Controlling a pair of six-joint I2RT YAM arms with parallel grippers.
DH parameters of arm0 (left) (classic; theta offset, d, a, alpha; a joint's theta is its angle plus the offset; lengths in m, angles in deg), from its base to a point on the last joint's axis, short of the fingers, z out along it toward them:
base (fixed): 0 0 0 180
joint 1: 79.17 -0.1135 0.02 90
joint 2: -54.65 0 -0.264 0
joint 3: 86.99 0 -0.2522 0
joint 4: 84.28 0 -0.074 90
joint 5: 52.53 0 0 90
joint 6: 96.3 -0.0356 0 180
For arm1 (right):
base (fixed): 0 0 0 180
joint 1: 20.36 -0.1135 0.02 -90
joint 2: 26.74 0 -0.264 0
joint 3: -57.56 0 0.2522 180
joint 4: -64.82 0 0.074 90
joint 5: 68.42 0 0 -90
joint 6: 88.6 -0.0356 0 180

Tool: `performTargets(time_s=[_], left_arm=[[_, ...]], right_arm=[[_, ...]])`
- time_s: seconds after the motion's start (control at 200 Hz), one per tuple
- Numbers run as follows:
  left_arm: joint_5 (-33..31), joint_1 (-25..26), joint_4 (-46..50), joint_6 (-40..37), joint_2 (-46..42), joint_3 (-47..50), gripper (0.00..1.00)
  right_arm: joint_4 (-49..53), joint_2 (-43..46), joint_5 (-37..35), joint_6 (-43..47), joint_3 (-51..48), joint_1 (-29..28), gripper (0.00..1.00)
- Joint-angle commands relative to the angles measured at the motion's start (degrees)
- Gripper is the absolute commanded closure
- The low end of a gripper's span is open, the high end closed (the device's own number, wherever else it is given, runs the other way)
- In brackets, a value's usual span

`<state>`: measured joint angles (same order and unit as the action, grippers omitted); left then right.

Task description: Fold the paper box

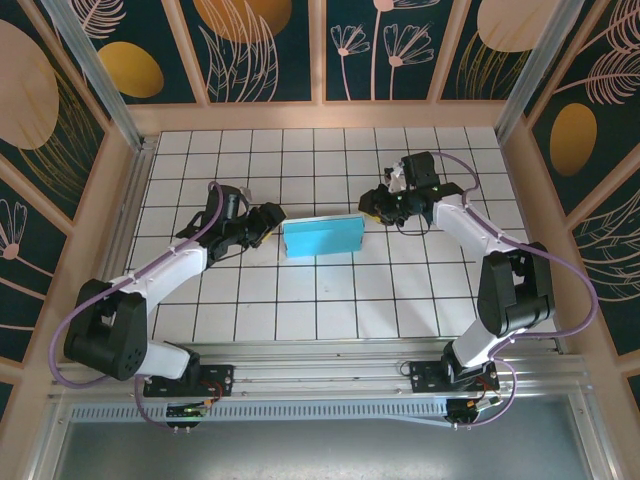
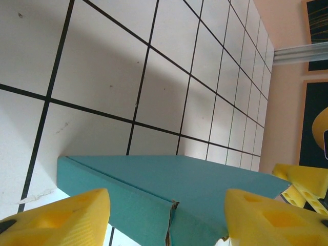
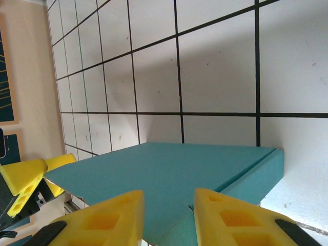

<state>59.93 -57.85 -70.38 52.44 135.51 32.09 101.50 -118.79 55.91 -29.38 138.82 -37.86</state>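
Observation:
The paper box lies teal side up in the middle of the tiled table, folded into a shallow rectangle. My left gripper is at its left end and my right gripper at its right end. In the left wrist view the box has a torn corner seam, and its end lies between the widely spread yellow fingers of the open left gripper. In the right wrist view the box lies under the right gripper. Its fingers stand a narrow gap apart over a corner seam, pinching nothing.
The white tiled table has a pale raised wall at the back and sides. A metal rail runs along the near edge by the arm bases. Each wrist view catches the other gripper's yellow fingers beyond the box.

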Motion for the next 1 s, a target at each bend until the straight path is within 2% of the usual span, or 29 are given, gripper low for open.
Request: performTargets(time_s=[0.0,0.275,0.756,0.996], left_arm=[[0.83,0.56,-0.23,0.39,0.38,-0.77,0.44],[1.09,1.09,-0.85,0.56,1.27,-0.49,0.51],[0.39,1.18,-0.23,1.94,1.50,1.26,0.69],[-1.02,1.35,2.78,-0.81,2.46,1.55,0.72]], right_arm=[[0.79,-0.75,0.29,0.55,1.02,-0.69,0.70],[-0.41,-0.99,-0.90,0.70,-0.68,-1.32,0.78],[0.39,0.20,-4.65,2.57,-3.40,-2.58,0.80],[3.74,0.39,-13.22,5.50,-3.76,-3.23,0.79]])
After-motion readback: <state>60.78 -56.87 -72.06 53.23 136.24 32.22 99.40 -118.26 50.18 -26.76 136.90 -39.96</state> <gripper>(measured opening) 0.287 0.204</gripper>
